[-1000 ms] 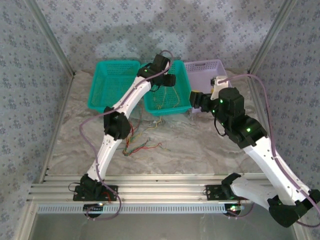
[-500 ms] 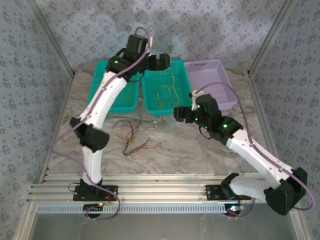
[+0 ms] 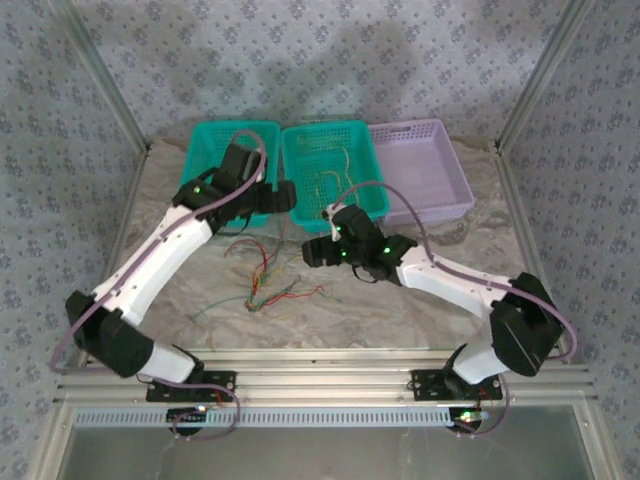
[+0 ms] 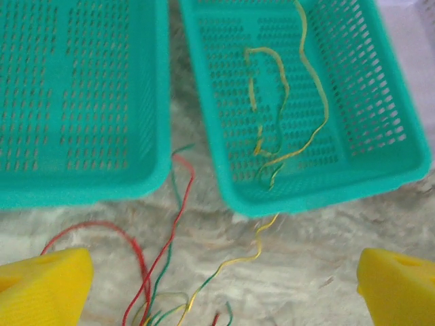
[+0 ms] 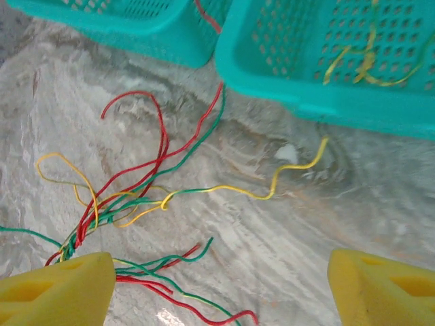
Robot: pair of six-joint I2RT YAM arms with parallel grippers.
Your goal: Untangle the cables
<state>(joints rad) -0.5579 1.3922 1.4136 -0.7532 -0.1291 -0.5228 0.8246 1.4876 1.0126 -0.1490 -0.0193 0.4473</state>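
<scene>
The left gripper [image 4: 217,292] hangs with its yellow pads [image 4: 41,285] spread wide and nothing between them, just off the near rim of the middle teal basket [image 4: 319,193]. The right gripper [image 5: 217,292] is likewise wide apart and bare, well above and to the right of the knot of cables [image 5: 163,201] on the marbled surface [image 5: 272,258].

A few yellow-orange strands [image 4: 261,146] already lie in that basket, so I judge the sorting begun but well short of done: red, green and yellow wires are twisted together on the surface near the basket fronts.

One yellow strand runs up to the basket's near wall; whether it joins those inside is hard to tell. The knot's lower part is cut off at the pads in both wrist views.
</scene>
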